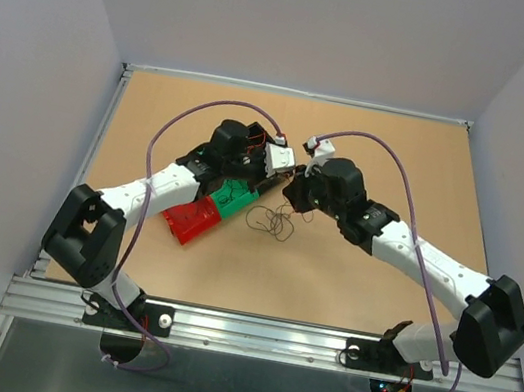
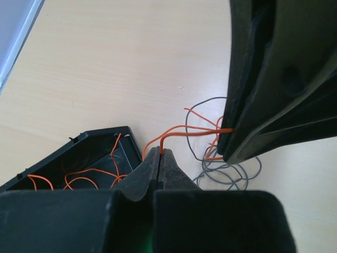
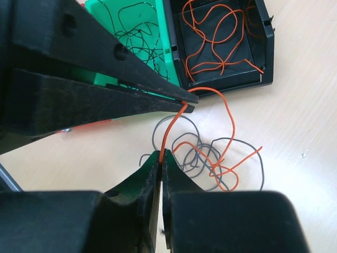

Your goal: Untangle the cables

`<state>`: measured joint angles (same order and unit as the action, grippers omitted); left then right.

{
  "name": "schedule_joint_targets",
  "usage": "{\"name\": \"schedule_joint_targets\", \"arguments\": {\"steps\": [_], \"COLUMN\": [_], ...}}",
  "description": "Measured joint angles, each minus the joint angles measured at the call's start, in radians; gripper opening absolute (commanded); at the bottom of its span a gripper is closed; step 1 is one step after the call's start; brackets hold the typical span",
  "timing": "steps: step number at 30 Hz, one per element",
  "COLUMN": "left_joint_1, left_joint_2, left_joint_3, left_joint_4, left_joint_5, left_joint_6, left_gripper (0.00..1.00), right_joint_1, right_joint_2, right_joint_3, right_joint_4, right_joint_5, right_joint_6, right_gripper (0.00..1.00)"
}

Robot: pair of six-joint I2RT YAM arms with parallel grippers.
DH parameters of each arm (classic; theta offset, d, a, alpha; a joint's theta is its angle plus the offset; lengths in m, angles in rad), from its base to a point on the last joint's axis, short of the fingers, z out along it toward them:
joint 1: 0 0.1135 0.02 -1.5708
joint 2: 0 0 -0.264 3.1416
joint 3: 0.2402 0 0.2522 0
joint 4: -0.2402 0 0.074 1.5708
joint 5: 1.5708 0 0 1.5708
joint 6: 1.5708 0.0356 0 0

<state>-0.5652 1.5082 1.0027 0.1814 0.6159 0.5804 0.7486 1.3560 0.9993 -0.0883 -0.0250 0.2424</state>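
The left claw (image 2: pixel 159 154) is shut tight, and it pinches one thin orange wire (image 3: pixel 171 129) at its very tip. The right claw (image 3: pixel 160 155) is shut too, and it pinches the same orange wire just beside it, so only a short bit of wire runs between the two tips. Past the left claw, the wire curves round and dips into the clump of wires (image 3: pixel 210 161). The clump is orange and grey loops lying on the table (image 3: pixel 295 105), near the middle. Just to the left of the clump sit a black bin (image 3: pixel 266 58) with orange wires in it and a green bin (image 3: pixel 169 58) with dark wires. I think a hard pull could make the knot tighter or drag the whole clump along. The thin wire could also slip out of a claw or snag on the black bin's edge.
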Motion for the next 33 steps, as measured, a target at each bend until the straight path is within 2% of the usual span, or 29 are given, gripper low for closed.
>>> {"name": "schedule_joint_targets", "arguments": {"steps": [4,6,9,10,12,14,16,18,24,26,33], "left_joint_1": [0.001,0.002,0.002,0.002,0.003,0.003,0.003,0.006,0.058,0.064,0.063], "left_joint_2": [-0.022,-0.045,-0.064,-0.066,-0.074,-0.075,-0.079,-0.111,-0.168,-0.167,-0.099], "left_joint_3": [0.047,0.121,0.309,0.386,0.547,0.722,0.824,0.909,0.924,0.920,0.813], "left_joint_4": [-0.055,-0.115,-0.192,-0.216,-0.246,-0.286,-0.287,-0.269,-0.223,-0.220,-0.233], "left_joint_5": [0.003,0.014,0.020,0.019,0.011,-0.020,-0.058,-0.132,-0.235,-0.244,-0.231], "left_joint_6": [-0.037,-0.068,-0.114,-0.131,-0.161,-0.196,-0.226,-0.277,-0.383,-0.398,-0.407], "left_gripper": [0.00,0.00,0.00,0.00,0.00,0.00,0.00,0.00,0.00,0.00,0.00], "right_joint_1": [0.001,0.001,0.001,0.001,0.001,0.000,-0.016,-0.045,-0.185,-0.193,-0.173], "right_joint_2": [0.061,0.106,0.211,0.242,0.293,0.358,0.417,0.456,0.456,0.431,0.182], "right_joint_3": [-0.029,-0.040,-0.042,-0.042,-0.042,-0.039,-0.021,-0.011,-0.013,-0.029,-0.122], "right_joint_4": [0.094,0.128,0.172,0.177,0.181,0.185,0.163,0.154,0.147,0.157,0.176], "right_joint_5": [0.088,0.129,0.188,0.207,0.230,0.268,0.278,0.263,0.235,0.237,0.305], "right_joint_6": [0.022,0.032,0.053,0.061,0.076,0.102,0.150,0.195,0.315,0.328,0.357], "right_gripper": [0.11,0.12,0.14,0.22,0.25,0.20,0.11,0.09,0.09,0.09,0.09]}}
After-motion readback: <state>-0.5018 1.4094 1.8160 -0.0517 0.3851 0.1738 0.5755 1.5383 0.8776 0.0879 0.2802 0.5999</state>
